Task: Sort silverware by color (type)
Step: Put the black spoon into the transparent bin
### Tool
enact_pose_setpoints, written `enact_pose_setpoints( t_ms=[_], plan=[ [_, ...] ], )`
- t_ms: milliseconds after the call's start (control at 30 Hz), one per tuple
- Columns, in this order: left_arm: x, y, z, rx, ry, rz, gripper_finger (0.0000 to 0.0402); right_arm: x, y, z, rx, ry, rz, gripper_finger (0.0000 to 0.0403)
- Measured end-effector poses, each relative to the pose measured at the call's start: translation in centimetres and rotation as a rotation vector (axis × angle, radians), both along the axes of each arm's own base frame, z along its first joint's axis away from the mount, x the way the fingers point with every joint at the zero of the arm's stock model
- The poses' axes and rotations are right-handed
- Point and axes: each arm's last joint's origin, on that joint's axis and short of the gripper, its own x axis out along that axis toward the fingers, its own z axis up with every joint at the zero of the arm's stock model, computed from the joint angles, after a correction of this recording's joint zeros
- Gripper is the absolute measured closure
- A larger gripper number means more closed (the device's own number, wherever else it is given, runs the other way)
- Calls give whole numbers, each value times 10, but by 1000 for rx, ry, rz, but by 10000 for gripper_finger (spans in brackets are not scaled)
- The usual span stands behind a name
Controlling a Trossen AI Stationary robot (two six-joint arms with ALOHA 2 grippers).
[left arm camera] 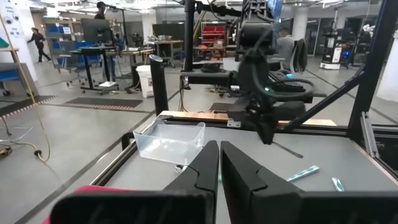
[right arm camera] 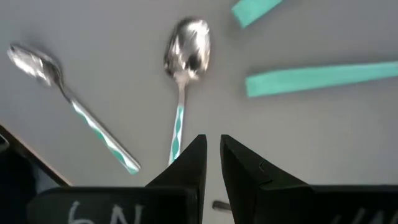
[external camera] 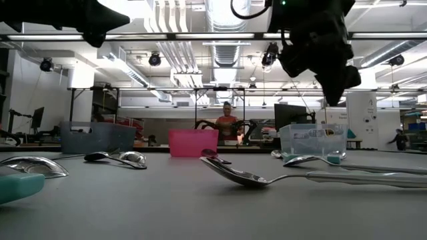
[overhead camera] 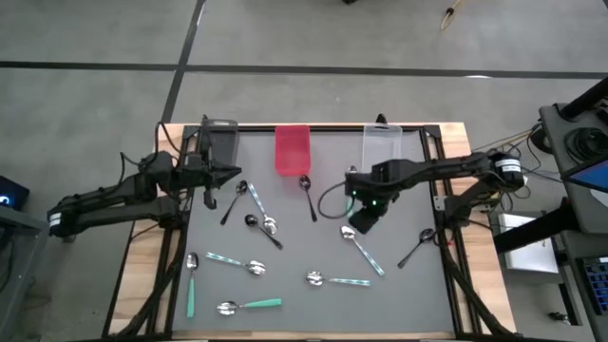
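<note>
The silverware lies scattered flat on the grey mat (overhead camera: 399, 294): black spoons (overhead camera: 262, 230), spoons with pale patterned handles (overhead camera: 364, 250) and teal-handled spoons (overhead camera: 249, 305). My left gripper (overhead camera: 228, 175) hovers shut and level beside the grey bin (overhead camera: 220, 142), holding nothing. My right gripper (overhead camera: 364, 221) hangs above the mat right of centre, tilted steeply down, its fingers (right arm camera: 198, 155) shut to a narrow slit with nothing between them. Below it lie two patterned spoons (right arm camera: 180, 81) and two teal handles (right arm camera: 317, 78).
Three bins stand along the far edge: grey at the left, pink (overhead camera: 293, 149) in the middle, clear (overhead camera: 382, 144) at the right. A black spoon (overhead camera: 308, 196) lies just in front of the pink bin. People are in the room beyond the table (external camera: 227, 120).
</note>
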Motion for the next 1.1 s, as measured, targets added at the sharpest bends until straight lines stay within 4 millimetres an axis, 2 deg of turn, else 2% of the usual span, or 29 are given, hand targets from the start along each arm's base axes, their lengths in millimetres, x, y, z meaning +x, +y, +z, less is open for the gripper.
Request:
enact_pose_setpoints(
  t_ms=[233,500,800,1100],
  plan=[
    [0,0,0,-14,-3,0,402,1,13,-5,-4,-14,46,364],
    [0,0,0,-17,-3,0,402,12,12,-7,-10,-103,39,364],
    [1,0,0,-13,-3,1,402,62,-3,-19,10,-368,-130,364],
    [4,1,-2,-2,16,1,402,106,-11,-30,-80,-309,-189,364]
  ],
)
